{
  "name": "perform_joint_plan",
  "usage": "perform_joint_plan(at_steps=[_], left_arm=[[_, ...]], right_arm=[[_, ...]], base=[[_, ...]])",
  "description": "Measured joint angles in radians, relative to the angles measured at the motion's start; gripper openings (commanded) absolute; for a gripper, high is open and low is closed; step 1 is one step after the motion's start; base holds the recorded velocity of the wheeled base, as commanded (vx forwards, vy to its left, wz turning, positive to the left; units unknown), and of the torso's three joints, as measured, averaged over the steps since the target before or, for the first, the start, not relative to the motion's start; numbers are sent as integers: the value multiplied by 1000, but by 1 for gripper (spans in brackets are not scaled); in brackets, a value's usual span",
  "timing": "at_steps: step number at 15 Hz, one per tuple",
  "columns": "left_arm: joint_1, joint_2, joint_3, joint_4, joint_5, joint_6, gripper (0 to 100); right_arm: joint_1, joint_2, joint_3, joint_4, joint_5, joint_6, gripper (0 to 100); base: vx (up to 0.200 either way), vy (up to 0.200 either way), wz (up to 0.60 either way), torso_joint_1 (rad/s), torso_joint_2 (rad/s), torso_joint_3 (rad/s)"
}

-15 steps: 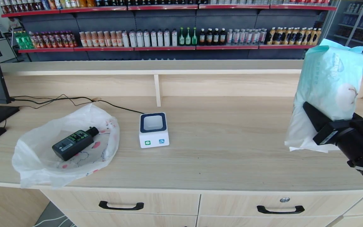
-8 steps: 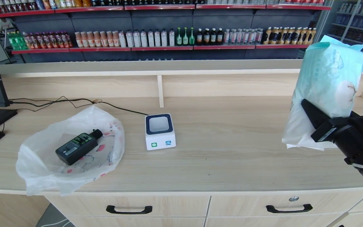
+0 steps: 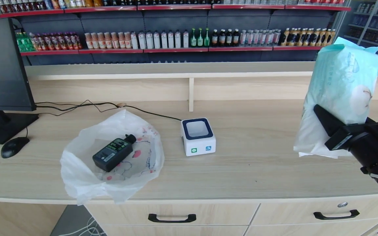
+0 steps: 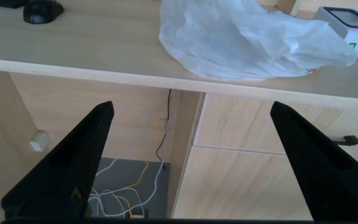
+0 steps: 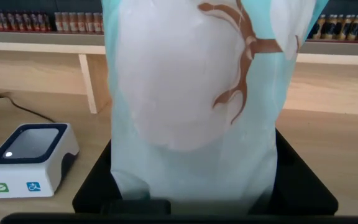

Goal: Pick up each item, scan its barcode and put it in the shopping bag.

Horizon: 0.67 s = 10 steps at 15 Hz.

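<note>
Right gripper (image 3: pixel 327 122) is holding the pack (image 3: pixel 343 85) upright at the right end of the counter (image 3: pixel 258 170), with its jaws clamped on the pack's lower half. The pack's bottom edge is hanging just above the counter surface.

Left gripper (image 4: pixel 191 112) is sitting below the counter edge, in front of the cabinet. Its jaws are standing wide apart with nothing between them.

The scanner (image 3: pixel 198 136) is standing mid-counter, window facing up, well apart from the pack. It is sitting directly between the pack and the bag (image 3: pixel 77 170).

The bag is lying open just beside the scanner, on the robot's left. Its near rim is resting at the counter's front edge. A dark bottle (image 3: pixel 113 154) is lying on its side inside the bag.

A cable (image 3: pixel 153 114) is running from the scanner past the back of the bag toward the monitor (image 3: pixel 3 65). A mouse (image 3: pixel 13 147) is resting near the monitor's foot. A low divider (image 3: pixel 191 95) is standing behind the scanner. Shelves of bottles (image 3: pixel 176 39) are lining the wall beyond the counter.
</note>
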Motion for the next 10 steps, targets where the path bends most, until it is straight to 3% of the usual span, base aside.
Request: perform_joint_plan(at_steps=[4, 10], left_arm=[[-1, 0, 0, 0, 0, 0, 100], [-1, 0, 0, 0, 0, 6, 100]], right_arm=[[1, -10, 3, 0, 0, -1, 0], [10, -13, -4, -1, 0, -1, 0]], base=[[0, 200, 0, 2, 4, 4], [0, 0, 0, 0, 0, 0]])
